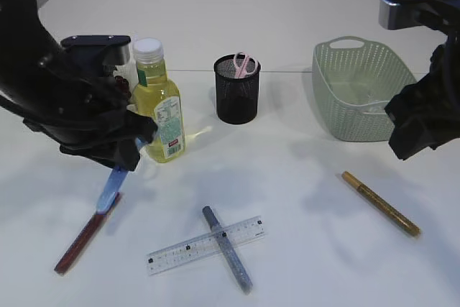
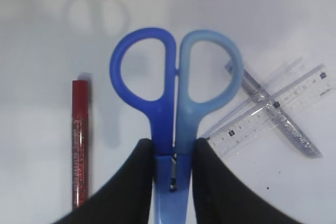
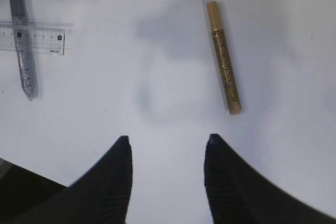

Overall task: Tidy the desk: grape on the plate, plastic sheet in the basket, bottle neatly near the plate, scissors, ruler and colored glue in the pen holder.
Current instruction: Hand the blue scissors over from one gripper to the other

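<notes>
Left hand (image 2: 173,156) was closed narrowly on the blue scissors (image 2: 176,93), fingers clamped on both sides of the blades just below the handle loops; the scissors hung clear of the counter (image 1: 302,177), tip pointing down beside the bottle. Right hand (image 3: 168,153) stood about half open, holding nothing, hovering above bare counter with the gold glue pen (image 3: 224,59) lying just ahead of it, untouched.

Nearest on the counter: one clear ruler (image 1: 205,244) with one silver glue pen (image 1: 227,248) lying crosswise under it. To the left, one red glue pen (image 1: 86,235) lay below the held scissors. Three glue pens in all.

Farther back: one yellow bottle (image 1: 159,102), upright, right beside the left hand. One black mesh pen holder (image 1: 237,90) with one pink pair of scissors (image 1: 244,65) standing in it. One green basket (image 1: 356,91) at the right.
</notes>
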You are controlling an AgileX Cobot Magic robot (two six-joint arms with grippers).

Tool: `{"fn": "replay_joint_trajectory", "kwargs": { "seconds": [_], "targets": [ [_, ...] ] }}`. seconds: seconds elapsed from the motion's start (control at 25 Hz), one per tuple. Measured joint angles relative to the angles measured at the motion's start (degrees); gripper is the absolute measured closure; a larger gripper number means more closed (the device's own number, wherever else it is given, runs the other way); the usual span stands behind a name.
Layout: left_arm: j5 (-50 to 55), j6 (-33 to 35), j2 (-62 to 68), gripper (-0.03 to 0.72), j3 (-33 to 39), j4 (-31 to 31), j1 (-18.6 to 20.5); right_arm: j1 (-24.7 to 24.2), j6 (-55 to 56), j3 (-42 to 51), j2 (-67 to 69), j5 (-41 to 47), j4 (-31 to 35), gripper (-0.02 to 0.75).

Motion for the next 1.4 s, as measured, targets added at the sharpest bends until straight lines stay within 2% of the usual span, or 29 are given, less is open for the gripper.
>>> {"fn": "replay_joint_trajectory", "kwargs": {
  "seconds": [0.28,0.52,0.64,1.04,1.24,1.4],
  "targets": [
    [-2.4,2.4,-6.0,0.524,0.0,-1.3,0.0,0.0,0.0,0.0,0.0,0.0,0.2,0.373],
    [-5.2,6.7,-9.0,0.524,0.0,-7.1,0.0,0.0,-0.2,0.0,0.0,-1.5,3.6,0.374],
    [-5.6,9.7,-9.1,0.524,0.1,-11.0,0.0,0.0,-2.0,0.0,0.0,-3.1,7.7,0.374],
    [-6.9,19.4,-9.1,0.524,-1.7,-22.3,0.0,0.0,-12.9,0.0,0.0,-13.3,30.3,0.374],
    [-7.4,21.4,-9.1,0.524,-3.3,-25.2,0.0,0.0,-23.0,0.0,0.0,-21.0,47.9,0.374],
    [-7.4,21.7,-9.1,0.524,-3.4,-26.2,0.0,0.0,-30.7,0.0,1.4,-23.0,61.8,0.374]
  ]
}}
